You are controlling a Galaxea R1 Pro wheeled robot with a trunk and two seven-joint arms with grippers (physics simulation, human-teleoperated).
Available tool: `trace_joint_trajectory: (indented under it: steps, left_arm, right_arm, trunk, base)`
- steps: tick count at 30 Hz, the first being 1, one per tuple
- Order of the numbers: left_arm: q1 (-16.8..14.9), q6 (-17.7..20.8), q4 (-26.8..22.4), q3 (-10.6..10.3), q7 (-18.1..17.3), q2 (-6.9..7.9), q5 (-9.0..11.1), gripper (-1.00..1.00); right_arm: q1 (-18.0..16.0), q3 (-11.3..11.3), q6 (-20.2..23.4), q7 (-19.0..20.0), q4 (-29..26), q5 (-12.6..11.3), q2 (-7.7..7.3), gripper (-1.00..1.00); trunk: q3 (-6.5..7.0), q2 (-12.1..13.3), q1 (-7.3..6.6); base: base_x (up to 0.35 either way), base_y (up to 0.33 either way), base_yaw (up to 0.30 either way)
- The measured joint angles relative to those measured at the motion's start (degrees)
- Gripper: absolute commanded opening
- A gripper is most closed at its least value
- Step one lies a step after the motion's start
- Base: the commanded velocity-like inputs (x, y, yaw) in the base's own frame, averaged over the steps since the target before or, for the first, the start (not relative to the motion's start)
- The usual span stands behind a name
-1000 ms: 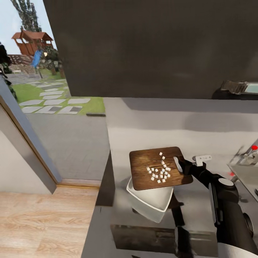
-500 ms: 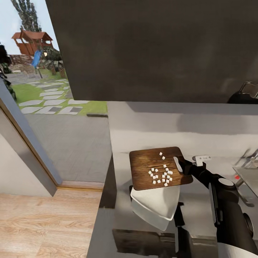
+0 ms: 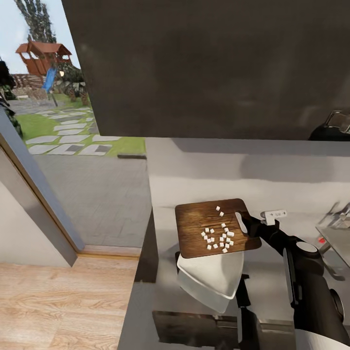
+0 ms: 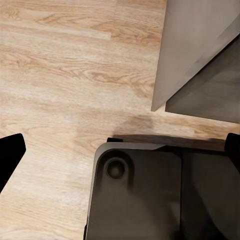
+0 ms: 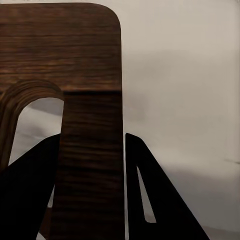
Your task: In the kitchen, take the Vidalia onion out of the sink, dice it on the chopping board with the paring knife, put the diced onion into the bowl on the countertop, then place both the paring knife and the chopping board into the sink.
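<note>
1. Far left, a glass door gives onto a garden; the wooden floor [image 3: 63, 301] runs beneath it, cut off by the picture's edge.
2. In the left wrist view, the left gripper [image 4: 120, 155] hangs over that floor beside the robot's dark base [image 4: 150, 195]. Only the two dark fingertips [image 4: 10, 152] peek in at opposite edges, far apart, so the jaws are spread wide and hold nothing.
3. On the countertop [image 3: 204, 175], a glossy grey surface, stands the bowl [image 3: 214, 277]; its far part is hidden under the board.
4. The chopping board [image 3: 194, 228] is held above the bowl, roughly level. Whether board and bowl touch is hard to tell.
5. The diced onion [image 3: 218, 237] lies scattered over the board's middle, mostly towards the front edge.
6. The right gripper [image 3: 245, 226] clamps the board at its slot end; in the right wrist view the dark fingers [image 5: 150, 195] flank the wooden strip beside the slot, jaws closed on it.
7. At the far right the sink [image 3: 338, 238] is cut off; only a corner, chrome tap parts and a small red spot show.
</note>
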Motion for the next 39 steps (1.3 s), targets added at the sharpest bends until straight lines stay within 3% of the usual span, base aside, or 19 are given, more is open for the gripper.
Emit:
trace_joint_trajectory:
  steps: [16,21,28,39]
  left_arm:
    - [0.0,0.0,0.0,0.0,0.0,0.0,0.0,1.0]
    - [0.0,0.0,0.1,0.0,0.0,0.0,0.0,1.0]
    - [0.0,0.0,0.2,0.0,0.1,0.0,0.0,1.0]
    - [0.0,0.0,0.2,0.0,0.1,0.0,0.0,1.0]
  right_arm:
    - [0.0,-0.1,-0.6,0.0,0.0,-0.1,0.03,-1.0]
    - [0.0,0.0,-3.4,-0.1,0.1,-0.2,0.03,-1.0]
    - [0.0,0.0,-4.2,-0.1,0.1,-0.4,0.04,-1.0]
    - [0.0,0.0,-6.2,-0.1,0.2,-2.0,0.03,-1.0]
  trunk:
    - [0.0,0.0,0.0]
    - [0.0,0.0,0.0]
    - [0.0,0.0,0.0]
    - [0.0,0.0,0.0]
  base:
    - [0.0,0.0,0.0]
    - [0.0,0.0,0.0]
    - [0.0,0.0,0.0]
    - [0.0,0.0,0.0]
